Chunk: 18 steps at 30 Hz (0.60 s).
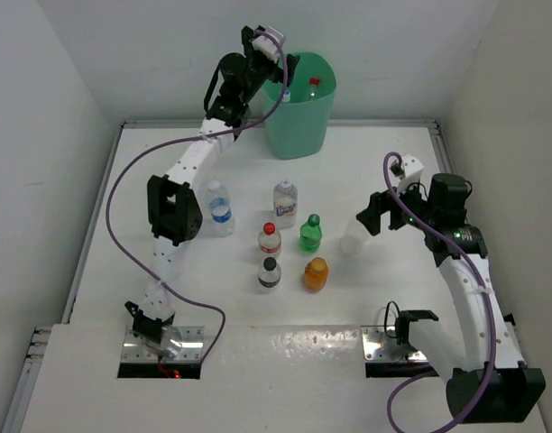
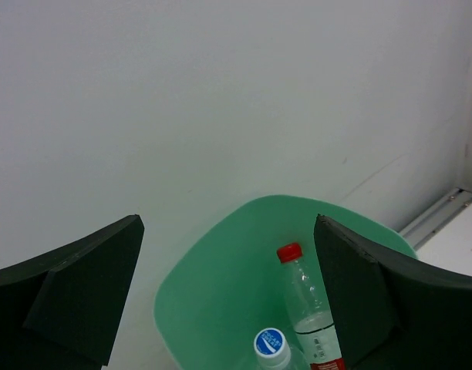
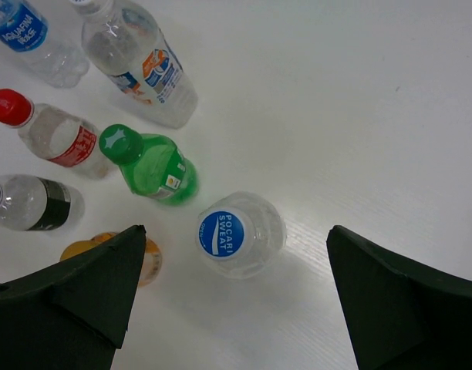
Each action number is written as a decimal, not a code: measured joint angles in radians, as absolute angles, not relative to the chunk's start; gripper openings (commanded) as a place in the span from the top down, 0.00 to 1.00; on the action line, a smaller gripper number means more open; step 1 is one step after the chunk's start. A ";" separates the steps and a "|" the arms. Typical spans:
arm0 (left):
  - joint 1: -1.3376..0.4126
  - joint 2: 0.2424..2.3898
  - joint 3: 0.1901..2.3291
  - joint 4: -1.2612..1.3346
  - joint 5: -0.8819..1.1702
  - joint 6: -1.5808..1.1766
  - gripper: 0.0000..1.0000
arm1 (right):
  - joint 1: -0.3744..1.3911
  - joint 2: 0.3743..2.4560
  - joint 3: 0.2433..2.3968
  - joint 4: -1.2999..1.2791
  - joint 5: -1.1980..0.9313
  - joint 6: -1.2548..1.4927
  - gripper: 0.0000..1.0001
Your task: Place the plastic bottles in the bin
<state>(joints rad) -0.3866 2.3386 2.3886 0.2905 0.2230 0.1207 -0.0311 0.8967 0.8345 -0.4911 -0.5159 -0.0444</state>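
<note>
Left hand (image 2: pixel 228 231) gapes empty above the bin (image 2: pixel 209 281).

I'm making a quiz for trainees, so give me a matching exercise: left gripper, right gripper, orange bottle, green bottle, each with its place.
Things: 1 left gripper; 2 right gripper; 3 orange bottle; 4 green bottle.
Places: A beside the black-capped bottle; B above the bin; C beside the red-capped bottle on the table; D above the Pocari Sweat bottle.
Pairs: 1-B; 2-D; 3-A; 4-C.
</note>
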 measured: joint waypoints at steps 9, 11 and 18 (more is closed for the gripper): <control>-0.381 2.063 2.174 0.208 0.126 0.147 0.00 | 0.064 0.898 0.710 -0.344 -0.475 -0.093 0.01; -0.376 1.938 2.085 0.204 0.127 0.150 0.00 | 0.074 0.908 0.697 -0.307 -0.468 -0.104 0.01; -0.271 1.514 1.747 0.222 0.097 0.150 0.00 | 0.082 0.958 0.631 -0.177 -0.451 -0.116 0.28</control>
